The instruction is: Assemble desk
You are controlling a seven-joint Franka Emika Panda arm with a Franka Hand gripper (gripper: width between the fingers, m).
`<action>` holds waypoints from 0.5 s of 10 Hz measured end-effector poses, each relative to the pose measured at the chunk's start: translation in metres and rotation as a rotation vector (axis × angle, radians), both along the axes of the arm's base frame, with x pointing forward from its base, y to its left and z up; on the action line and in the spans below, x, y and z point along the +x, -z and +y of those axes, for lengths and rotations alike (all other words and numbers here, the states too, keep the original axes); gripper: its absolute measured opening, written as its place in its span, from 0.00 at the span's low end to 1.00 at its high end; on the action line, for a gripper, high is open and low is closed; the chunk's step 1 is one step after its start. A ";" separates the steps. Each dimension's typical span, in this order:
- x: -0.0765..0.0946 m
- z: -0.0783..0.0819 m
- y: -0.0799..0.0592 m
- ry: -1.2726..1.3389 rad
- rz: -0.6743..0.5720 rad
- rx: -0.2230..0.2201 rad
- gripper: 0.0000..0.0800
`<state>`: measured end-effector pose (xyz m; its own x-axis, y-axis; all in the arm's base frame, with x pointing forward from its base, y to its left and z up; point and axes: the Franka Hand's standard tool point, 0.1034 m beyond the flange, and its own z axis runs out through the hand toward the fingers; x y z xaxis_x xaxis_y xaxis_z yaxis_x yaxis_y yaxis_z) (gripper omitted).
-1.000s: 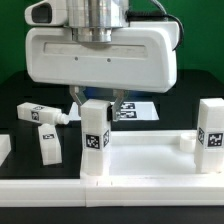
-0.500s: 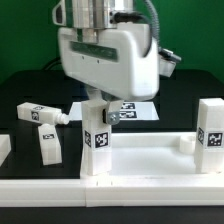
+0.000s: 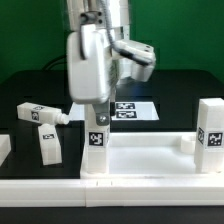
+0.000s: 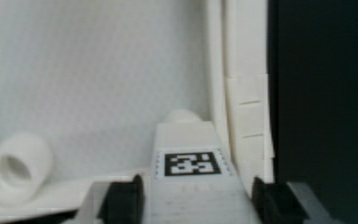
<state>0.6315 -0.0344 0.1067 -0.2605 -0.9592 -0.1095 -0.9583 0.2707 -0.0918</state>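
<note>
Ext view: jaws clamp upright leg standing in tabletop corner socket, toward the exterior view's left.
Wrist view: leg centred in jaws, tabletop beside.
Prob best: keep leg vertical, press lightly while turning, or it'll likely jam.

- counter: black, matte; bare stretch toward the exterior view's left and back;
- marker board: thin white sheet lying flat on the counter, near the middle of the exterior view; black-and-white tags printed on it, two seen in part; its left part is hidden;
- long white rail: no tags; runs across the near edge of the exterior view;
- green backdrop: plain, behind the counter, showing at both sides.
</note>
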 end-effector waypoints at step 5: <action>-0.001 -0.003 0.000 -0.233 -0.027 -0.030 0.72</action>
